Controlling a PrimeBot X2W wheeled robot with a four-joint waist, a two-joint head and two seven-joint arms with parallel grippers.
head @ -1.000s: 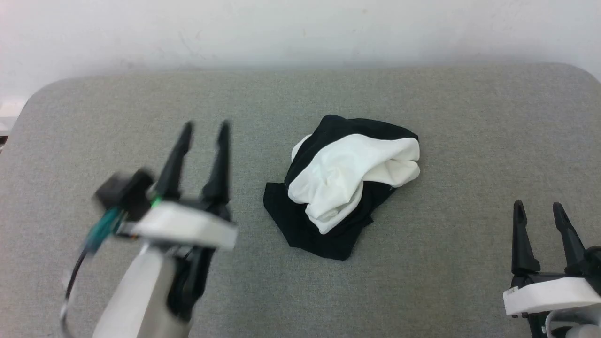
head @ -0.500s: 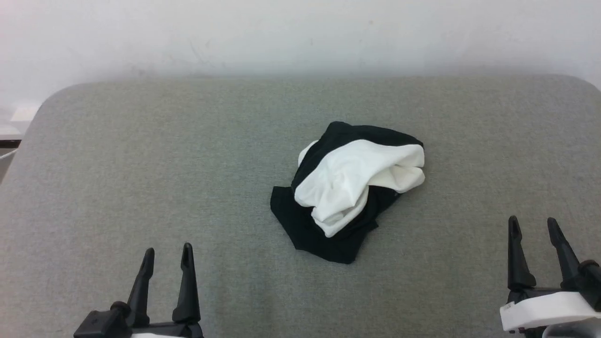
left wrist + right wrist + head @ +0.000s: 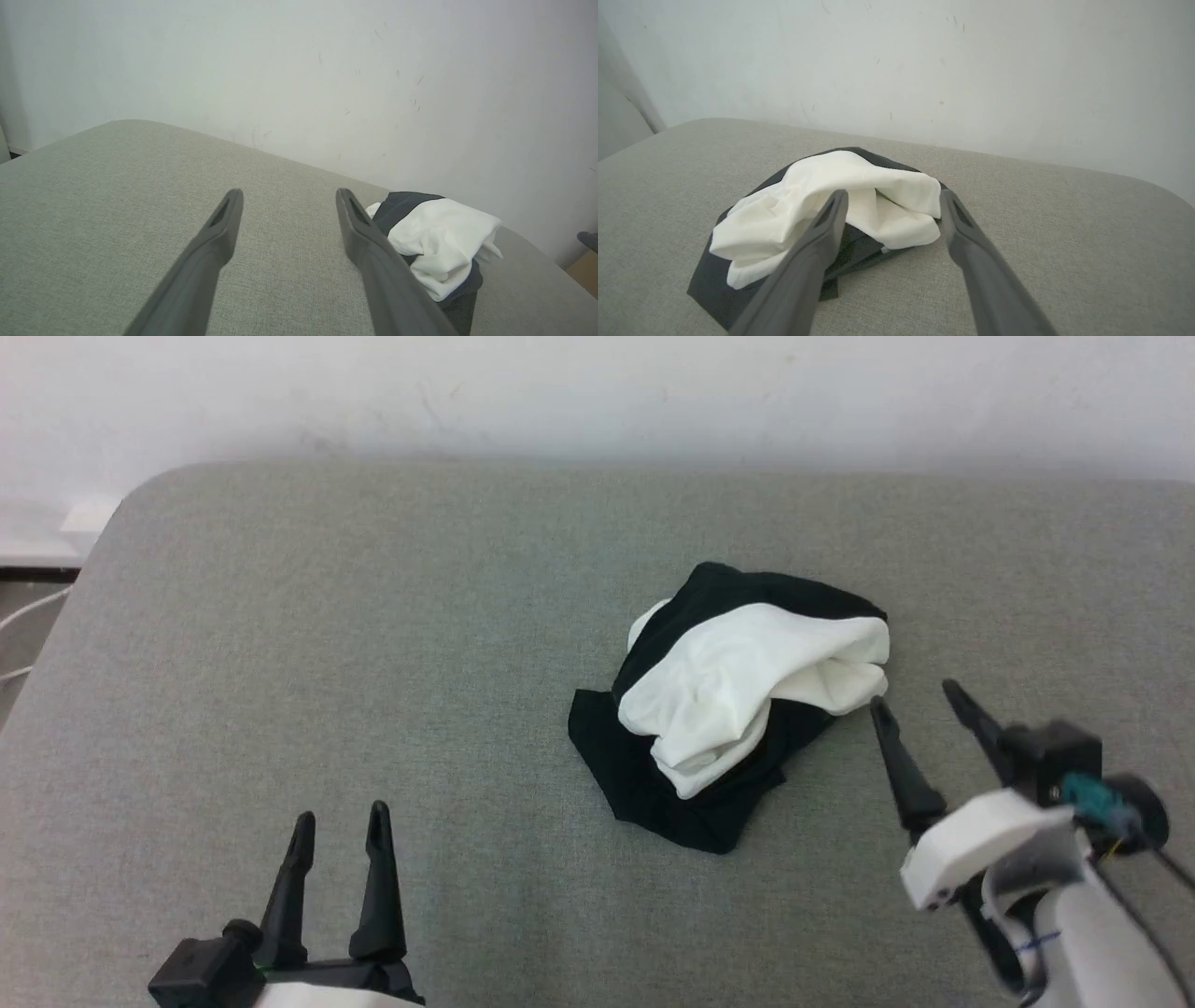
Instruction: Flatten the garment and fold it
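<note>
1. the garment [image 3: 738,700] lies in a crumpled heap on the grey surface [image 3: 373,616], a little right of the middle. its white body is bunched on top and black cloth is spread beneath and around it. nothing is flattened yet, so i judge the task to be at its very start.
2. in the head view the heap's long axis runs on a slant, from a black corner [image 3: 607,737] at the near left to the white fold [image 3: 840,658] at the far right.
3. the right end effector [image 3: 913,698] hangs with its two fingers spread wide and nothing between them. it is angled toward the heap. its inner fingertip [image 3: 879,709] is just beside the right edge of the white fold, but i cannot tell whether it touches.
4. in the right wrist view the white fold lies straight ahead, and its rolled end shows in the gap between the two tips.
5. the left end effector [image 3: 341,812] sits low at the near edge, fingers apart and empty, well apart from the garment. the garment lies ahead of it and off to its right.
6. the right arm is clearly the nearer one. the coming move probably calls for a short reach forward to pinch the edge of the white fold. the risk i see is catching several layers at once, which would drag the whole heap instead of opening it.
</note>
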